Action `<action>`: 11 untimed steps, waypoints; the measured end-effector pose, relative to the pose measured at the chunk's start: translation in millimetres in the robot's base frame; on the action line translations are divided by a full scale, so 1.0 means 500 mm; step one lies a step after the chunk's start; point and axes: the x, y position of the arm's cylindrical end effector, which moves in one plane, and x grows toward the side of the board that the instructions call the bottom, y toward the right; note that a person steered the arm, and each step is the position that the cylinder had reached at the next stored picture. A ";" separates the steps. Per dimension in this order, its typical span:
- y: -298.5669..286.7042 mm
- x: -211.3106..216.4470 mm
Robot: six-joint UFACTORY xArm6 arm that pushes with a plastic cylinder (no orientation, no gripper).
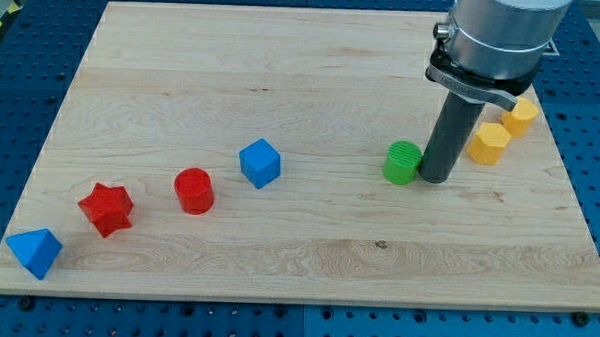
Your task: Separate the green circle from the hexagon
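The green circle point(403, 162) stands on the wooden board at the view's right of centre. My tip point(437, 177) rests on the board right against the green circle's right side. A yellow hexagon point(488, 143) lies just to the right of the rod, a small gap away. A second yellow block point(520, 116) sits up and to the right of the hexagon, partly behind the arm's housing. The rod stands between the green circle and the yellow hexagon.
A blue cube point(260, 163), a red cylinder point(193, 191), a red star point(106, 209) and a blue triangular block point(34, 251) run in a diagonal line toward the view's bottom left. The board's right edge point(569, 188) is close to the yellow blocks.
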 end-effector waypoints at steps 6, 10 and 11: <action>-0.113 -0.024; -0.216 -0.052; -0.216 -0.046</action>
